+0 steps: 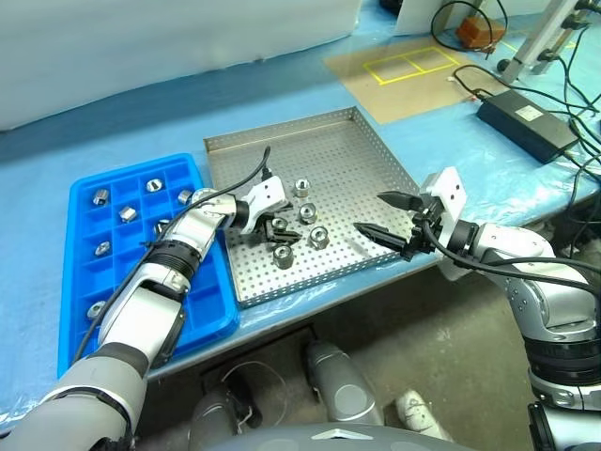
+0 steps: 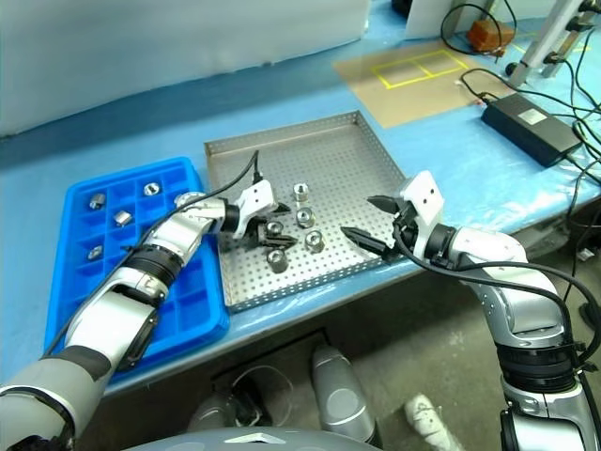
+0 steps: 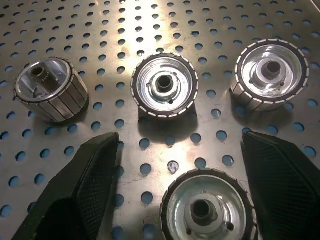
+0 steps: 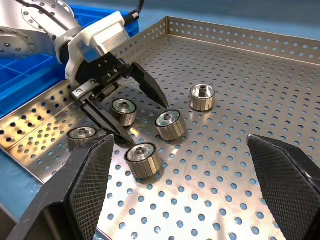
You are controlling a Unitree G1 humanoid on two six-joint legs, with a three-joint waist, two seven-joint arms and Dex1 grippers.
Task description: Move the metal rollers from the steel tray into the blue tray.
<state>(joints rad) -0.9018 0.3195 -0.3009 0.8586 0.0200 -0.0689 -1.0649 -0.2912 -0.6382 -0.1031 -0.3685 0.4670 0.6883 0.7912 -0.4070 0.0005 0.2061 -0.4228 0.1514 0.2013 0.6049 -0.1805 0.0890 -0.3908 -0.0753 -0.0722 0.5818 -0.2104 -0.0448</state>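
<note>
Left eye view shows the task partly done. Several rollers already sit in the blue tray (image 1: 202, 319), one per compartment, about seven as far as I can count, mostly in the far half; the near compartments look empty, though the left arm hides some of them. In the steel tray (image 1: 347, 150) five rollers (image 4: 170, 124) are left, as the right wrist view shows, grouped near the middle-left of the perforated floor, close together but not touching.

The left gripper (image 1: 280, 227) hangs low over this group with its jaws wide open and holding nothing; in its wrist view one roller (image 3: 205, 210) lies between the two fingers, so I judge this one is the next to be picked. The right gripper (image 1: 390, 218) is over the right edge of the steel tray, jaws also wide open and empty, apart from the rollers.

Both trays lie side by side on the blue counter (image 1: 141, 103).
</note>
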